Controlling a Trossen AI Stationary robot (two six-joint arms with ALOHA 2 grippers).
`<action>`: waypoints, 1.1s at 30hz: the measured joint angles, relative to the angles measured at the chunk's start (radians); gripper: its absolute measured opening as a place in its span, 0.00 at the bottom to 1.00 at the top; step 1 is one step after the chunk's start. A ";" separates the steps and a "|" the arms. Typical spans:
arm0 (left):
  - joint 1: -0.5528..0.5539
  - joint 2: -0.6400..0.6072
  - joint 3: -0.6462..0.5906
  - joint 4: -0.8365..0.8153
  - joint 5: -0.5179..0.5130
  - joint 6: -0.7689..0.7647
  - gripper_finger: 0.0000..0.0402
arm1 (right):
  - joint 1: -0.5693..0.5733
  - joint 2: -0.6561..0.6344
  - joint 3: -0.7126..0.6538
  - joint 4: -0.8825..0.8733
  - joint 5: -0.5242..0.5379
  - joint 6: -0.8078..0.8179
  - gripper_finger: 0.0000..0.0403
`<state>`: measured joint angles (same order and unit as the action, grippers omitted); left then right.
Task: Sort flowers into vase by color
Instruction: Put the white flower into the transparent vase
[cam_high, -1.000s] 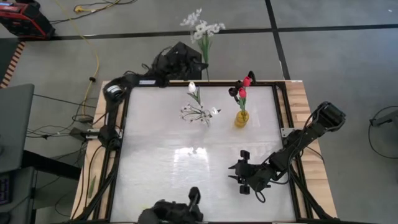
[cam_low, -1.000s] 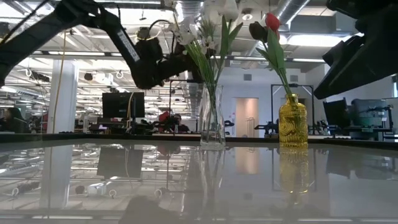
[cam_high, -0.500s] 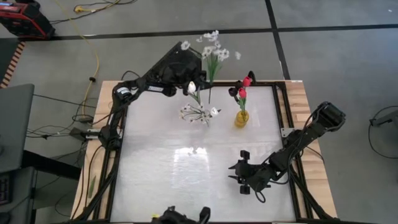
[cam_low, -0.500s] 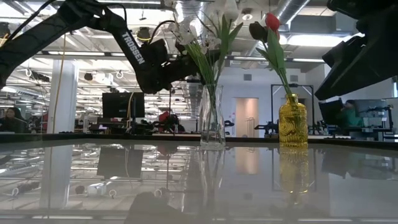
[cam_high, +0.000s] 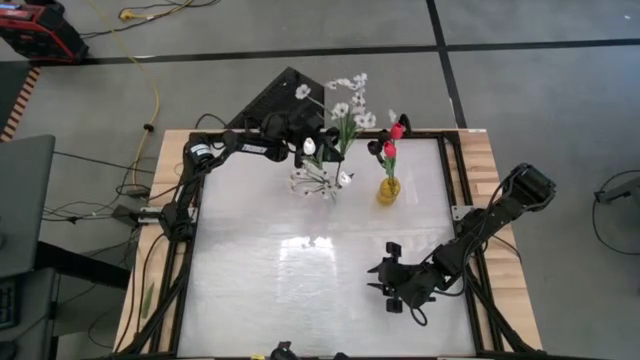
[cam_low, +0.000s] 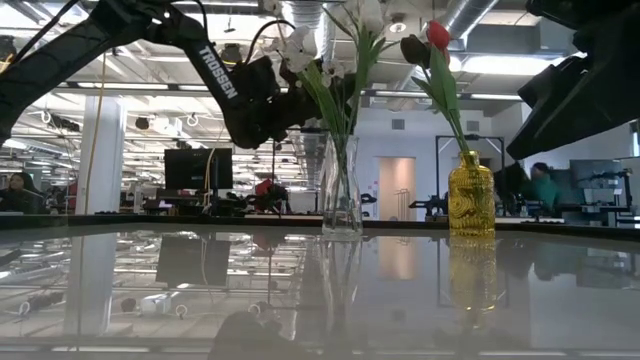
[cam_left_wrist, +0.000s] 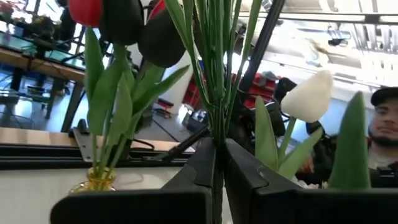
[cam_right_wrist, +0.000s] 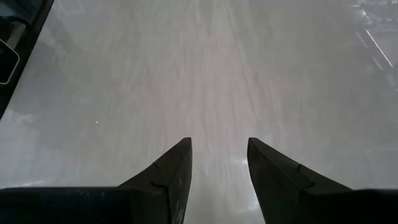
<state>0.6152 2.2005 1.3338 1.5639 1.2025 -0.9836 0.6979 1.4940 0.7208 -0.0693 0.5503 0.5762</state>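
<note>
My left gripper (cam_high: 322, 150) is shut on a sprig of small white blossoms (cam_high: 348, 105) above the clear glass vase (cam_high: 320, 186) near the table's far edge. A white tulip (cam_left_wrist: 308, 96) and other white sprigs stand in that vase (cam_low: 340, 195). The yellow vase (cam_low: 471, 195) to its right holds red tulips (cam_high: 397, 131) and a dark purple bloom (cam_high: 375, 148). My right gripper (cam_high: 395, 285) hovers open over the table's near right part, far from the flowers. My left gripper pinches the sprig's bundle of green stems (cam_left_wrist: 217, 134) between its two fingers (cam_left_wrist: 202, 165), below the leaves. The fingers lie across the stems, which stand nearly upright with the blossoms above. I cannot tell whether the stems' lower end is inside the clear vase.
The glossy white tabletop (cam_high: 300, 270) has a dark frame and wooden border. The two vases stand close together by the far edge. A person (cam_left_wrist: 382, 124) shows beyond the table in the left wrist view, and another (cam_low: 540, 185) in the low view.
My left arm has carried the sprig from beyond the table's far edge toward the near edge and to the right, up to the clear vase. The sprig has stayed in the shut fingers, and its blossoms now stand over the far rim. The right arm kept still.
</note>
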 joint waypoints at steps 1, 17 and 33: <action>0.001 0.000 0.000 0.000 0.000 0.002 0.00 | 0.000 0.000 0.000 0.004 0.000 0.000 0.45; 0.017 0.000 0.000 -0.002 0.090 0.058 0.00 | 0.000 0.000 0.000 0.005 -0.001 0.001 0.45; 0.005 -0.001 0.000 -0.067 0.173 0.173 0.13 | 0.000 0.000 0.000 0.026 -0.001 0.000 0.45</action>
<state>0.6197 2.1991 1.3342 1.4967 1.3752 -0.8102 0.6979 1.4940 0.7208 -0.0436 0.5495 0.5766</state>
